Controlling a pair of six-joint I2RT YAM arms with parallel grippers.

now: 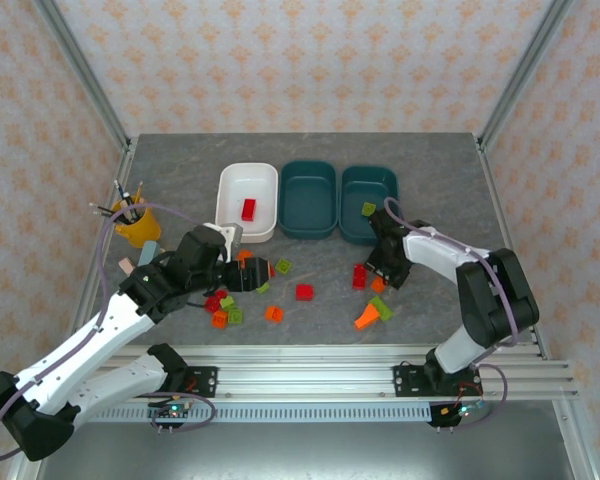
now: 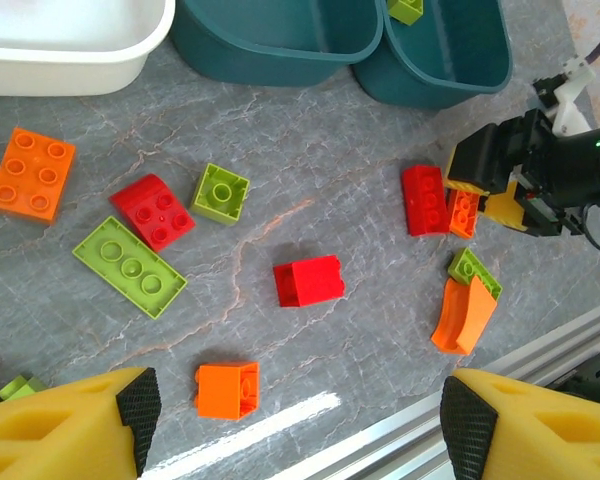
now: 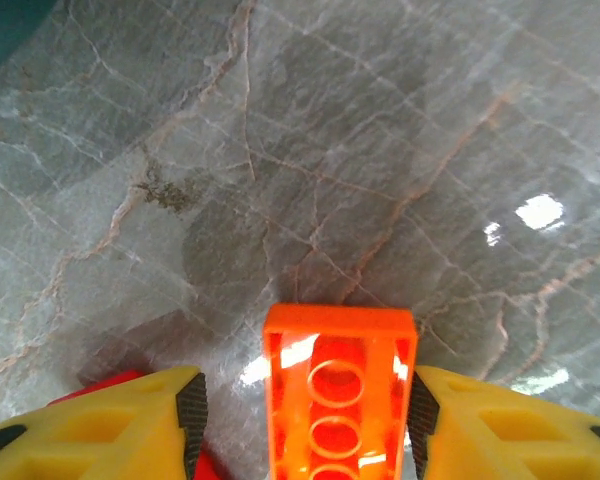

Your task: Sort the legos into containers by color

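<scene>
Orange oblong plastic brick (image 3: 340,390) being straddled on the grey marbled table (image 3: 280,150).
The right gripper (image 3: 305,400) is being held part-open around it, ready for clamping; the left gripper (image 2: 300,415) is being held wide, empty.

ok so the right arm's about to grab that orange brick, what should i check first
1. Orange brick sits inside the right gripper: ok.
2. Both pads touching it: not ok, a gap shows on one side.
3. Red brick beside one finger will stay behind: cannot tell.
4. Tub free for orange: ok, the middle teal tub shows no brick; the white tub and right teal tub hold other colours.
5. Left gripper out of the way: ok, open, holding nothing.
</scene>
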